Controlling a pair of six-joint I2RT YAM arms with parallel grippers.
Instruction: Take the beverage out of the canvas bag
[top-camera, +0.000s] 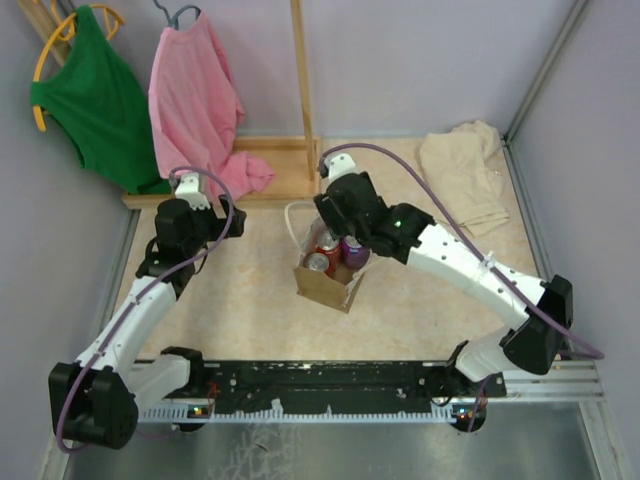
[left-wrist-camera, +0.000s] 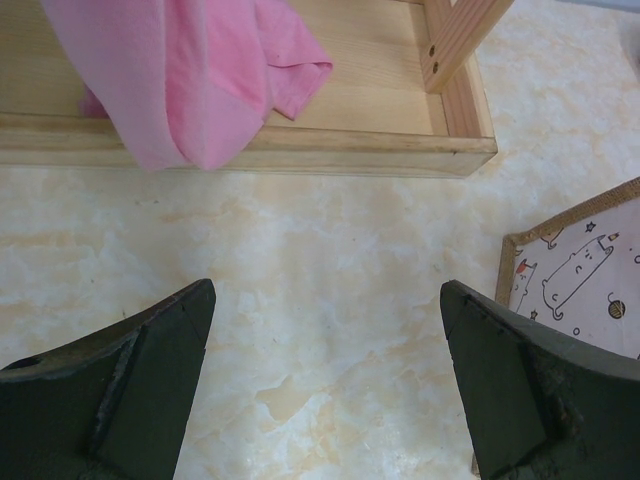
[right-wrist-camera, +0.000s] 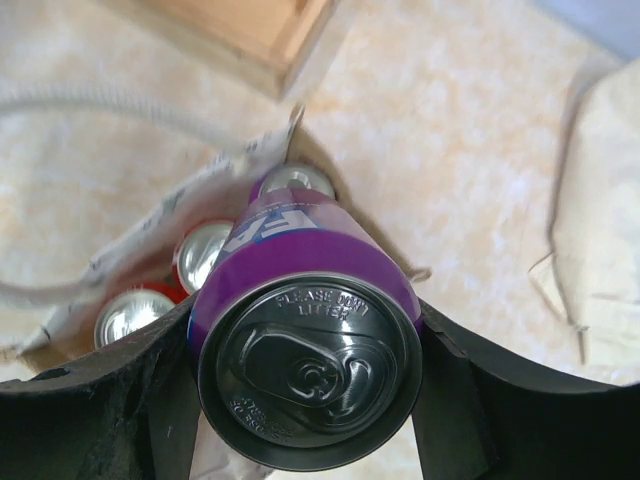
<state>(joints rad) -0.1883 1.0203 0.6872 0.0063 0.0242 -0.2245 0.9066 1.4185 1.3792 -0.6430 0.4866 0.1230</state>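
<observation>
Cream marbled table, lilac walls; right gripper clasps beverage at canvas bag.

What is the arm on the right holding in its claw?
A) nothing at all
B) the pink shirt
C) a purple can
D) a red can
C: the right wrist view shows the purple can clamped between the fingers of the right gripper, with other cans sitting in the canvas bag.

"PLEASE DON'T LITTER" on the purple can lid; perhaps "FA" on its side
</observation>
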